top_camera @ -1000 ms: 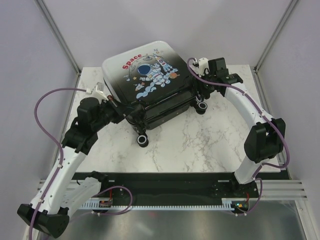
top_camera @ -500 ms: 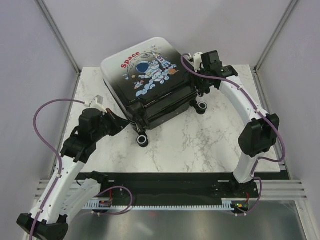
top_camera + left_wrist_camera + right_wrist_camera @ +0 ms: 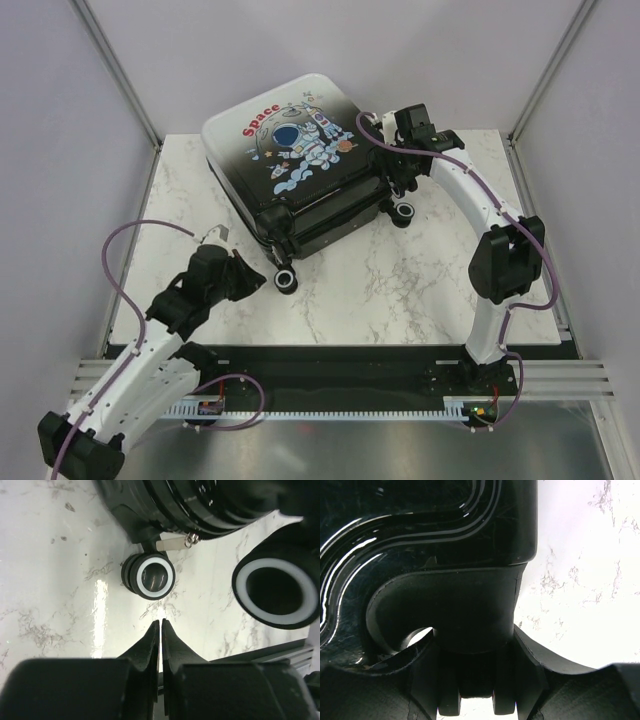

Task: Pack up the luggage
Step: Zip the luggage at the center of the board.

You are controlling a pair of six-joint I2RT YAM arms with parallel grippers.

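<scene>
Glossy hard-shell luggage (image 3: 290, 150), rounded corners, on veined marble-look table (image 3: 400, 290)

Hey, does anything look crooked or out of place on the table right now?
The luggage lies closed but skewed diagonally on the table. The right gripper clamps its right corner by a wheel mount; the left gripper is shut and empty, just short of the near wheel. No damage shows.

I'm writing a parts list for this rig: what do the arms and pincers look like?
The left arm and right arm have white links with bulky black joint housings. A purple cable loops along each. The left pincer has black tapered fingers; the right pincer is black too.
</scene>
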